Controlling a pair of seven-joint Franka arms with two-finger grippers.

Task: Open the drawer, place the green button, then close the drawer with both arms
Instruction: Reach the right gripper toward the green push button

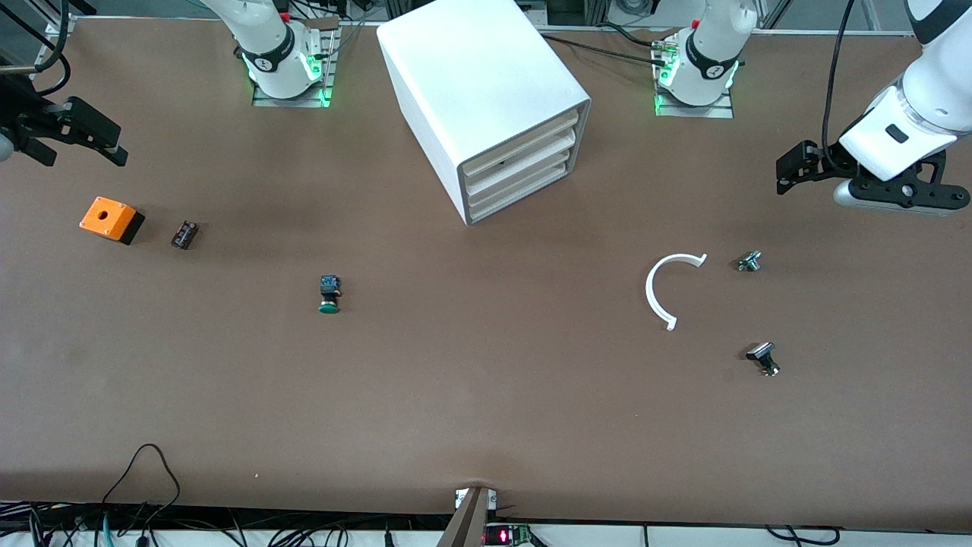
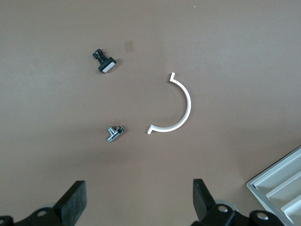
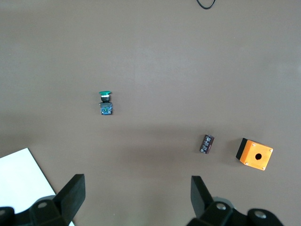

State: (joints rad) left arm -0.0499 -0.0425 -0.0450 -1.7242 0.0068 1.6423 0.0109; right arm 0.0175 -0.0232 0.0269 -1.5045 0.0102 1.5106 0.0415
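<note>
The white cabinet [image 1: 486, 91] stands at the middle of the table near the arms' bases. Its three drawers are shut; the lowest drawer [image 1: 520, 195] sits just above the table. The green-capped button [image 1: 329, 295] lies on its side on the table, nearer to the front camera than the cabinet and toward the right arm's end; it also shows in the right wrist view [image 3: 106, 103]. My right gripper [image 1: 95, 140] is open and empty above the table's end, by the orange box. My left gripper [image 1: 793, 169] is open and empty over the other end. Both are open in their wrist views: left gripper [image 2: 138, 202], right gripper [image 3: 136, 195].
An orange box [image 1: 110, 219] and a small black part [image 1: 184, 234] lie near the right gripper. A white arc piece [image 1: 664, 285] and two small black-and-silver parts [image 1: 749, 261] [image 1: 763, 357] lie toward the left arm's end. Cables run along the table's front edge.
</note>
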